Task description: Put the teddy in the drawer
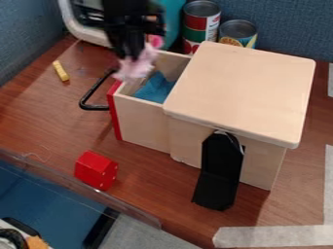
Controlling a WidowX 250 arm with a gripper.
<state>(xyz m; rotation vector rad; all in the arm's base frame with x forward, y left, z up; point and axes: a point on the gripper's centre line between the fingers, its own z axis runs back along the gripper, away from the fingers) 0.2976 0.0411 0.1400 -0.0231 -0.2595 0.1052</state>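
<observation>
Your gripper [134, 52] hangs near the top of the view, clamped on the pink teddy [138, 67]. You see the teddy's long axis slanting from upper right to lower left; blur hides which way its face points. It overlaps the far part of the drawer's front edge, its height above it unclear. You have the open drawer [144, 122] between its red front and the box's lid [247, 87], with blue cloth [156, 88] inside. Its black handle [96, 92] juts left; two cans [200, 22] stand behind.
</observation>
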